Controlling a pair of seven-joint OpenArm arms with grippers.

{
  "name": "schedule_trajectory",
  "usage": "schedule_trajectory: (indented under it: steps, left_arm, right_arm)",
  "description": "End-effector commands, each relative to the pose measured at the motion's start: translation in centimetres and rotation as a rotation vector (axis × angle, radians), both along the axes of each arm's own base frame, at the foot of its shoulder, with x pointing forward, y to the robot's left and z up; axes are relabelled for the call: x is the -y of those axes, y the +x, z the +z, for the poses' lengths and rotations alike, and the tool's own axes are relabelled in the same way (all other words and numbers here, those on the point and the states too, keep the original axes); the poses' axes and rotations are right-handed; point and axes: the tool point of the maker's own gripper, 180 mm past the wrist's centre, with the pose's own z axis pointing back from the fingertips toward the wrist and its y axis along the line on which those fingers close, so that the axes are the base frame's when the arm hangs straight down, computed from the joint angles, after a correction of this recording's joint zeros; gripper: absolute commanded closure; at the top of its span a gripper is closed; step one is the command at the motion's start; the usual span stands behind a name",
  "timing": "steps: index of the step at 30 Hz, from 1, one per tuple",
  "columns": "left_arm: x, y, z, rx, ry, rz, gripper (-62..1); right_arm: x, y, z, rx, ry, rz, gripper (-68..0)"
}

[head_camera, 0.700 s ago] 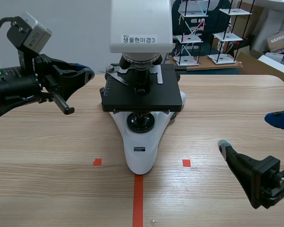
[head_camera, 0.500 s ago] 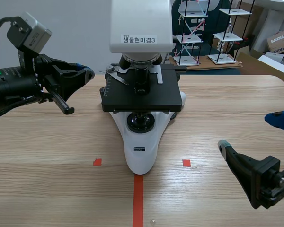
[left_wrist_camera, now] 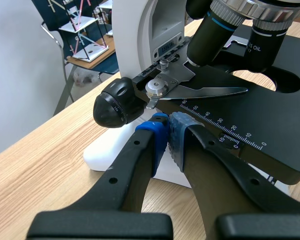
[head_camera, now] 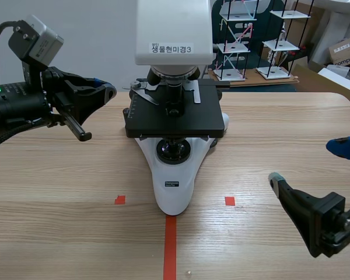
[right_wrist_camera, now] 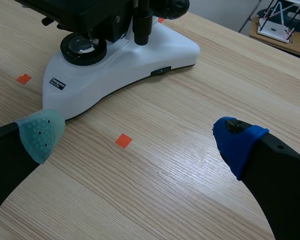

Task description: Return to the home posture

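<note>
Two pincers hold nothing; homing seems in hand.
Left pincer [left_wrist_camera: 167, 132] pressed together beside the microscope [head_camera: 174, 116]; right pincer [right_wrist_camera: 139, 137] spread wide above the counter [right_wrist_camera: 190, 90]. Next, probably, the left arm retracts.

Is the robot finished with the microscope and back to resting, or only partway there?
Looks done: neither arm holds anything. The right gripper is open, low over the table, clear of the microscope. In hand: the left gripper is shut and empty, raised close to the microscope's black knob. Left, probably: drawing that arm away from it, though the pictures do not show what the home posture looks like.
</note>
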Motion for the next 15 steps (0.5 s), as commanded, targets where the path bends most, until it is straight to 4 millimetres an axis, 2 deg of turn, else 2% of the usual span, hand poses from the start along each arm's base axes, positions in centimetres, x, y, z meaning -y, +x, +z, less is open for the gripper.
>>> schedule_trajectory:
  steps: [1,10,15]
  left_arm:
    - [0.2,0.0,1.2,0.033,-0.033,-0.004,-4.1]
    - [-1.8,-0.5,0.4,0.016,-0.039,0.049,-4.3]
    - [-3.4,-1.7,0.3,0.010,-0.043,0.093,-5.4]
  right_arm:
    - [-0.1,0.4,1.0,0.032,0.008,0.009,-67.9]
    - [-0.1,0.4,1.0,0.032,0.008,0.009,-67.9]
    - [-0.1,0.4,1.0,0.032,0.008,0.009,-67.9]
